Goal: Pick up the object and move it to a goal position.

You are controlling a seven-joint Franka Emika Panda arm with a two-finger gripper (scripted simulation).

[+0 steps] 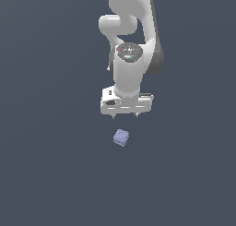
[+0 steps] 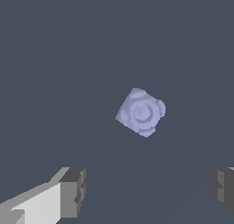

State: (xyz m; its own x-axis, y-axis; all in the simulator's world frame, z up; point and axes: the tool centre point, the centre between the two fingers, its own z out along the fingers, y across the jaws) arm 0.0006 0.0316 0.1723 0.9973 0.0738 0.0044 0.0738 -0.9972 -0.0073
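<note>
The object [image 1: 121, 137] is a small pale lavender-blue lumpy cube with a faint round mark, lying on the dark grey floor. In the wrist view the object [image 2: 140, 112] shows its round mark face-on. My gripper [image 1: 125, 116] hangs above the floor, a little behind and above the object, not touching it. Its jaws stand wide apart and hold nothing. In the wrist view my gripper [image 2: 148, 191] shows two grey fingertips [image 2: 73, 192] far apart, with the object lying beyond the gap between them.
The white arm [image 1: 133, 40] rises behind the gripper toward the top of the exterior view. The dark grey floor [image 1: 46, 174] spreads flat all around, with no other object in view.
</note>
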